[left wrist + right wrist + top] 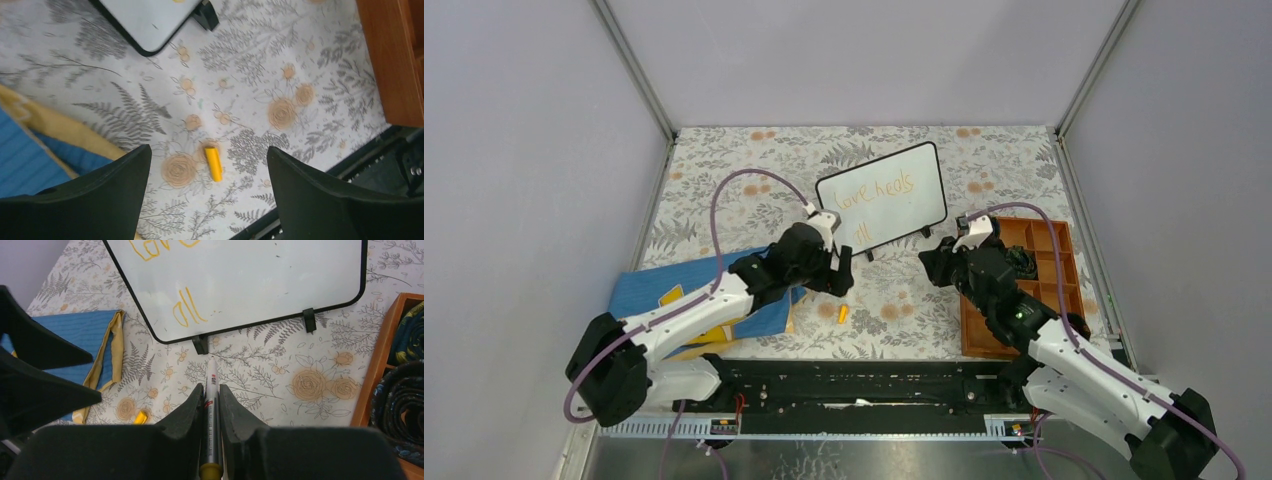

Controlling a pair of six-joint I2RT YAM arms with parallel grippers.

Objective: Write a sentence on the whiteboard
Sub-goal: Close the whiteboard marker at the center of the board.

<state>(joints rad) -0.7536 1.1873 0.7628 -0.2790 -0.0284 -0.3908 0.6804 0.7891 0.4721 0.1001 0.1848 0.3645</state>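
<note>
The whiteboard [916,208] sits askew at the far middle of the flowered table [724,180], its sentence [876,190], orange cursive "love heals all", in two lines. The right gripper [211,388] pinches a marker [212,415] just before it. The left gripper [209,151] hangs with fingers spread above a yellow cap [213,164], beside a blue cloth [664,290].

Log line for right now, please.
whiteboard: sentence written | right gripper: jaws shut on marker | left gripper: jaws open above yellow cylinder
</note>
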